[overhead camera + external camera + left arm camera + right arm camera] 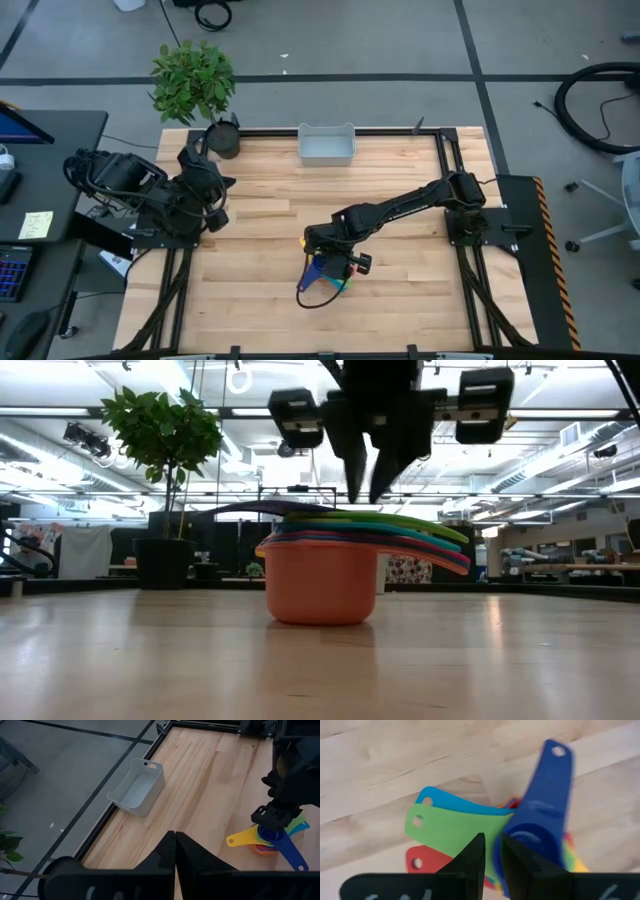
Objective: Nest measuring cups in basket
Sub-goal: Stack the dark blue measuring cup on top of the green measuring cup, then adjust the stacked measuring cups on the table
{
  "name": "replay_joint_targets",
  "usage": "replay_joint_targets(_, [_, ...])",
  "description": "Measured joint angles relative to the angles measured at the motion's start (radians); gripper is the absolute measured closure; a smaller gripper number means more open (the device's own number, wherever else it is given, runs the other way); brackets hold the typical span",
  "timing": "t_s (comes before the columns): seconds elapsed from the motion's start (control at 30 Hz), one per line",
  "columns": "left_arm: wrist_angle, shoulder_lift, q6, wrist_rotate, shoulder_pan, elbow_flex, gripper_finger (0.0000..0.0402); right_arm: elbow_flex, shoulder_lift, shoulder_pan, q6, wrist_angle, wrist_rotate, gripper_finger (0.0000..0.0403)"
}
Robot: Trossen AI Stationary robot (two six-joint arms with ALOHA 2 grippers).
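Note:
The measuring cups (325, 278) sit nested in one stack on the table's near middle, with the orange cup (320, 585) at the bottom. The handles fan out, and the dark blue cup (540, 820) is on top. My right gripper (365, 498) points down at a slant, just over the stack's top. Its fingers (492, 852) are a narrow gap apart. The pale grey basket (326, 146) stands at the far edge, with no cup in it. My left gripper (175, 847) is shut and waits at the table's left side (215, 205). My right gripper hangs over the blue cup's rim (512, 837) from above, pointing down. In the low view its fingertips (352, 495) end a sliver above the stack. I cannot tell whether they touch it.
A dark round plant pot (222, 138) with a leafy plant stands at the far left corner, beside the basket. Black rails (445, 170) frame the table's edges. Bare wood (390, 170) lies between the stack and the basket.

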Motion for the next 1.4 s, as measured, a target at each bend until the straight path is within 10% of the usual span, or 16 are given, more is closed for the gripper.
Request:
replay_joint_targets(0.5, [0.006, 0.0, -0.006, 0.0, 0.0, 0.0, 0.0395, -0.002, -0.077, 0.02, 0.127, -0.18, 0.167, 0.034])
replay_joint_targets(1.0, [-0.017, 0.205, 0.077, 0.103, 0.113, 0.0, 0.0398, -0.002, -0.249, 0.039, 0.958, -0.309, 0.208, 0.0395])
replay_joint_targets(1.4, [0.101, 0.288, 0.319, 0.333, 0.259, 0.0, 0.04, -0.003, -0.274, 0.207, 1.185, -0.451, 0.262, 0.04])
